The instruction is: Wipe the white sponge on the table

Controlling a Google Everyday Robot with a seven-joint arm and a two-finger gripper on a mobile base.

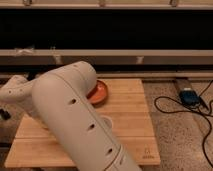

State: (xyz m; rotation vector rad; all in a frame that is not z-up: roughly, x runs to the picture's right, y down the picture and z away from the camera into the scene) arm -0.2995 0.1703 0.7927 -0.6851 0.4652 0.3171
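The table [132,125] is a light wooden plank top filling the lower middle of the camera view. My thick white arm [75,120] crosses its left half from the bottom edge up to a rounded joint [17,92] at the far left. The gripper is hidden behind or beyond that arm, over the table's left side, and no part of it shows plainly. The white sponge is hidden from view.
An orange bowl [99,92] sits at the table's back middle, partly behind the arm. A translucent white cup [106,121] peeks out beside the arm. On the speckled floor to the right lie a blue device [189,96] and black cables [170,107]. A dark shelf wall runs behind.
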